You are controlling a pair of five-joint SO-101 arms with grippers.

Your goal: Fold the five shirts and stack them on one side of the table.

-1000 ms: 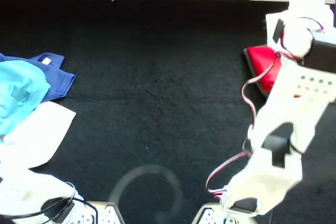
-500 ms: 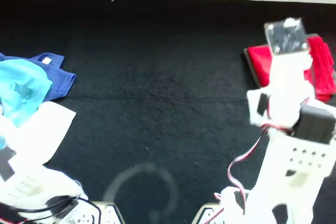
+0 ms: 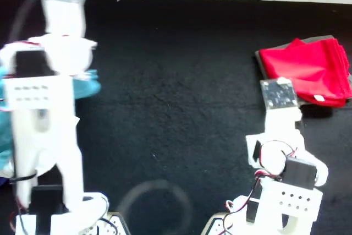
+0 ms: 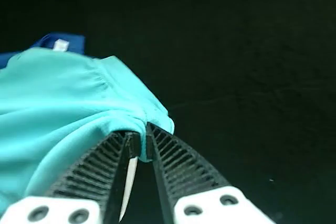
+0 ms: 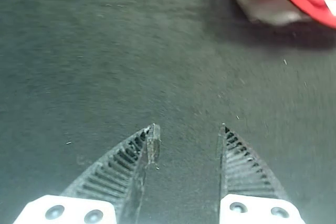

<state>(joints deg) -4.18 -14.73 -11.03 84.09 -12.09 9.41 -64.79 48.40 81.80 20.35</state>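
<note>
**Spotter:** High view first. Where's the shirt?

**Operator:** I've got the left arm (image 3: pixel 41 108) standing tall at the left of the frame, with the teal shirt (image 3: pixel 88 87) peeking out behind it. The folded red shirt (image 3: pixel 305 70) sits upper right on the worktop (image 3: pixel 165 81), just beyond the right arm (image 3: pixel 283 169).

**Spotter:** Left wrist view?

**Operator:** My left claw (image 4: pixel 139 139) is clenched on a pinch of the teal shirt's edge, and the cloth bunches away to one side of it. A blue shirt (image 4: pixel 50 43) lies past that.

**Spotter:** And the right wrist view?

**Operator:** My right claw (image 5: pixel 187 140) is released, with nothing between its tips, over bare worktop. The red shirt is ahead of it and well apart, resting on a grey layer (image 5: pixel 268 13).

**Spotter:** So what does the next move turn on?

**Operator:** As I read it, the bare middle lies to the right of the left arm in the high view, so the teal shirt has to travel that way. The left arm has hold of it, and the right claw is nearer the stack.
</note>
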